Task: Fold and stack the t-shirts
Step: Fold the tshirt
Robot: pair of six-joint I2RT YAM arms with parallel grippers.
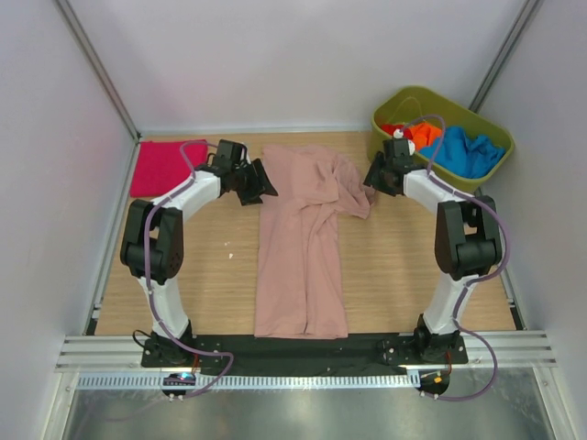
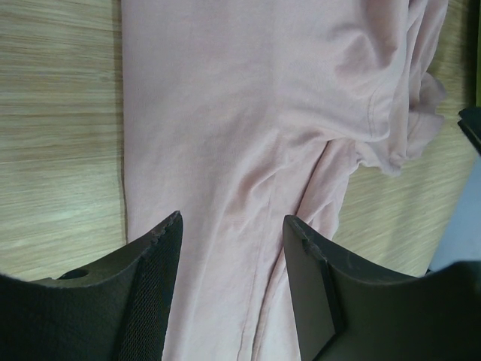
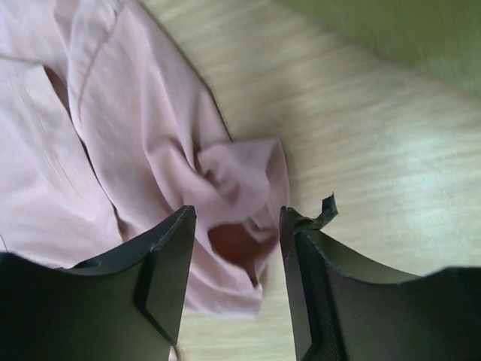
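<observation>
A dusty-pink t-shirt (image 1: 301,247) lies lengthwise in the middle of the table, its right sleeve (image 1: 353,194) bunched up. A folded magenta t-shirt (image 1: 167,166) lies flat at the far left. My left gripper (image 1: 266,186) is open at the pink shirt's upper left edge; the left wrist view shows pink cloth (image 2: 248,135) below the open jaws. My right gripper (image 1: 371,180) is open beside the bunched sleeve (image 3: 240,180), whose opening sits between its fingers. Red, orange (image 1: 422,134) and blue (image 1: 468,152) shirts lie in the tub.
An olive-green plastic tub (image 1: 415,99) stands at the far right corner, close behind my right arm. White walls enclose the table on three sides. A metal rail runs along the near edge (image 1: 293,353).
</observation>
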